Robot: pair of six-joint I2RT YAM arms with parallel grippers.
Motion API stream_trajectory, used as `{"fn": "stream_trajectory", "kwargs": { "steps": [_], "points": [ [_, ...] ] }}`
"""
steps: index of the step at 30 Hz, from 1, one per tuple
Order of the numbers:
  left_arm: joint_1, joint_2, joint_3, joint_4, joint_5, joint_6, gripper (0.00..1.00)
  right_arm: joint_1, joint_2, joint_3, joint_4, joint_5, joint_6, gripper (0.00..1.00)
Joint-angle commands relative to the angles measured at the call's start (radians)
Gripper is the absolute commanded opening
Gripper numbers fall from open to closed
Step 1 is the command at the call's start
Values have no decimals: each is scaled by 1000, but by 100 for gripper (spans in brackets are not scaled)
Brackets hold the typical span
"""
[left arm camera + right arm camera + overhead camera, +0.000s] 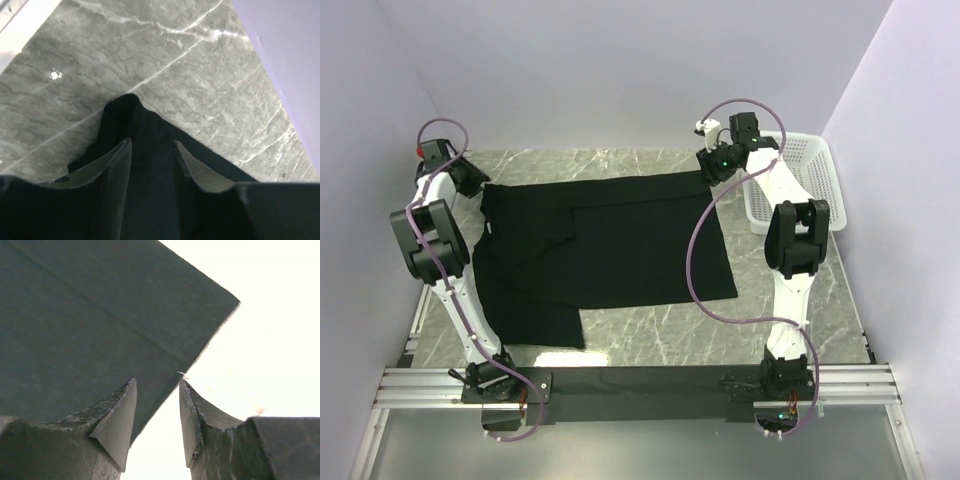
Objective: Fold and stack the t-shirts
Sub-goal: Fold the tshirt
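Lying spread on the marble table [650,340], the black t-shirt [610,245] has the left claw [475,183] at its far left corner and the right claw [708,165] at its far right, near a white basket [810,165]. The left wrist view shows fingers parted over a cloth corner, gripping nothing. The right wrist view shows them parted above the shirt's edge, empty.

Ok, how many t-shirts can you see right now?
1: a black t-shirt lies spread on the table. The basket is partly hidden behind the right arm, so another could be inside.
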Motion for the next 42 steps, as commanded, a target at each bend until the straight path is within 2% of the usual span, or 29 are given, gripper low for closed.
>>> {"fn": "stream_trajectory", "kwargs": {
  "steps": [1, 6, 9, 16, 24, 30, 32, 34, 42],
  "points": [
    [20, -37, 8, 67, 43, -24, 43, 8, 7, 32, -40, 97, -59, 46],
    [20, 12, 85, 75, 87, -59, 39, 22, -12, -18, -9, 100, -61, 46],
    [22, 67, 153, 6, 49, -71, 40, 25, -24, -32, -5, 86, -47, 46],
    [19, 103, 170, -26, 0, -70, 39, 23, -65, -100, 17, 75, -42, 46],
    [20, 147, 201, -38, 3, -75, 38, 25, -59, -92, 3, 59, -27, 46],
    [20, 164, 202, -29, 14, -95, 23, 23, -76, -104, 6, 59, -27, 46],
    [20, 155, 186, -18, 9, -104, 8, 23, -78, -111, 6, 60, -27, 46],
    [19, 135, 172, -8, -6, -113, 1, 23, -82, -117, 6, 60, -27, 46],
    [20, 22, 63, 14, -166, -150, 0, 23, -85, -138, 15, 60, -22, 46]
  ]
}}
